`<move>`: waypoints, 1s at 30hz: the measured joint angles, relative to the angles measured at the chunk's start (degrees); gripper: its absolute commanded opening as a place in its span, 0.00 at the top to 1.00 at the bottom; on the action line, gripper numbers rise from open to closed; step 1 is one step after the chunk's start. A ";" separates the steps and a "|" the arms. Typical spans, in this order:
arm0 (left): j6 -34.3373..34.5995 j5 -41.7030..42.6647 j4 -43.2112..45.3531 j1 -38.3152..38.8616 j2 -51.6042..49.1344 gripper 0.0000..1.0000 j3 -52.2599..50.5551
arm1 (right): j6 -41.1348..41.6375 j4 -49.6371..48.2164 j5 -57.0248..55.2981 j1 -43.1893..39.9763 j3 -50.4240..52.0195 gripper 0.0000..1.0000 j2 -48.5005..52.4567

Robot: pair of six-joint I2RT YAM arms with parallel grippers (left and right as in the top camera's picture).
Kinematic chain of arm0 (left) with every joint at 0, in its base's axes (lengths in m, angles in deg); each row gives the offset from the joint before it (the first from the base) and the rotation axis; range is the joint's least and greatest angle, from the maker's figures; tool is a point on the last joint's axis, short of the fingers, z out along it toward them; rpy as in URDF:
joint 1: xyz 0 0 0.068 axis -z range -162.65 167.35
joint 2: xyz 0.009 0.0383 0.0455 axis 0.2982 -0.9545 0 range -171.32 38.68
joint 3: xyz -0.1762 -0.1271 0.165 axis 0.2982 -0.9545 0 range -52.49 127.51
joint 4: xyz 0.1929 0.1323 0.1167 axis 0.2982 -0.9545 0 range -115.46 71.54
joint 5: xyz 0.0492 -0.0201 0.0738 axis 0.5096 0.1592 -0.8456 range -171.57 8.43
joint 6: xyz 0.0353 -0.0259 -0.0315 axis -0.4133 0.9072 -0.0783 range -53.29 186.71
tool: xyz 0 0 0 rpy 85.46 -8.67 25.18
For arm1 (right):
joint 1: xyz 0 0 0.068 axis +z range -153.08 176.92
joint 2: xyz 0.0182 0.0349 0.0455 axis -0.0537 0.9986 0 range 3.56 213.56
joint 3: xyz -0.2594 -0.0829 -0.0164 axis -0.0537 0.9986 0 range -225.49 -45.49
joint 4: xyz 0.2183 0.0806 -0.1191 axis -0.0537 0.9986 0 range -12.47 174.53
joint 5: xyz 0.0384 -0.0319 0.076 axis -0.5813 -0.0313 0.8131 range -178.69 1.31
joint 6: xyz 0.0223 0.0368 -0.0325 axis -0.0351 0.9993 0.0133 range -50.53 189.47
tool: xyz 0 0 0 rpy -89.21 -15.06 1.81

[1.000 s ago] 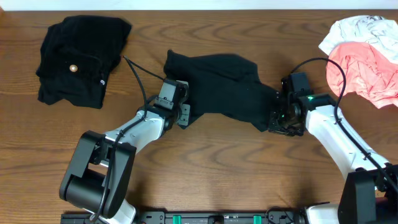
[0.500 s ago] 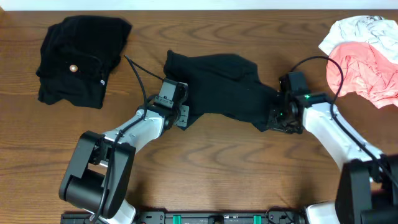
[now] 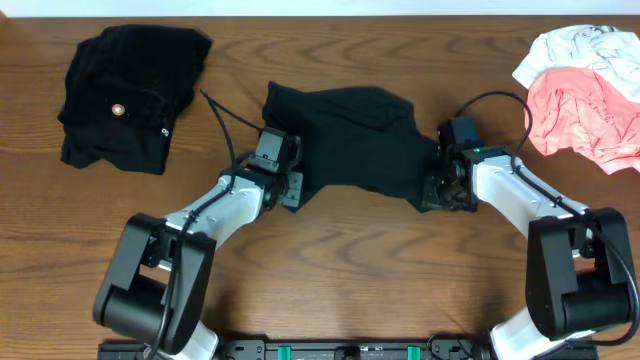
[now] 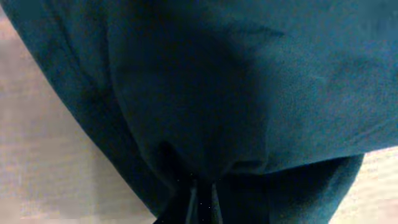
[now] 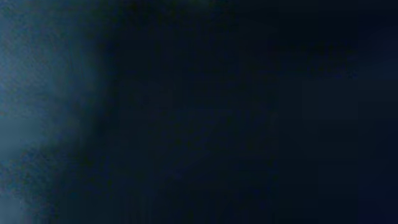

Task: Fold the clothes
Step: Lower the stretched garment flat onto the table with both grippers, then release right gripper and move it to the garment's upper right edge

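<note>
A: Two grippers, holding what?
B: Left gripper (image 3: 292,188) is pinched shut on the black shirt (image 3: 355,140), at its left edge. Right gripper (image 3: 440,193) is shut on its right edge.
A: Folded?
B: Not yet. It's crumpled. Pink and white clothes (image 3: 585,100), right of it, wait too.

We count four garments on one wooden table (image 3: 350,290). Two of them are black: one black shirt (image 3: 355,140) and one black bundle (image 3: 130,85). On that bundle we find one small pale button (image 3: 118,110). The other two garments are light: one pink garment (image 3: 590,120) and one white garment (image 3: 575,48). So we have two black, one pink and one white. We count two robot arms, one left arm (image 3: 215,205) and one right arm (image 3: 520,195). Each arm shows one thin black cable, giving two: one left cable (image 3: 218,118) and one right cable (image 3: 500,95).
</note>
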 measured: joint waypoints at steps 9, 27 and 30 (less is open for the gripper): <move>0.55 0.15 -12.85 0.00 4.20 0.93 -0.81 | 1.03 13.97 -2.14 -0.20 0.02 0.99 0.04; 1.33 0.17 -17.73 0.00 8.87 0.93 -1.16 | -3.61 8.55 1.64 -0.33 -12.35 0.67 -9.99; 1.31 0.17 -17.49 0.00 8.87 0.93 -1.16 | -4.79 -0.20 2.23 -0.33 -14.53 0.55 -12.98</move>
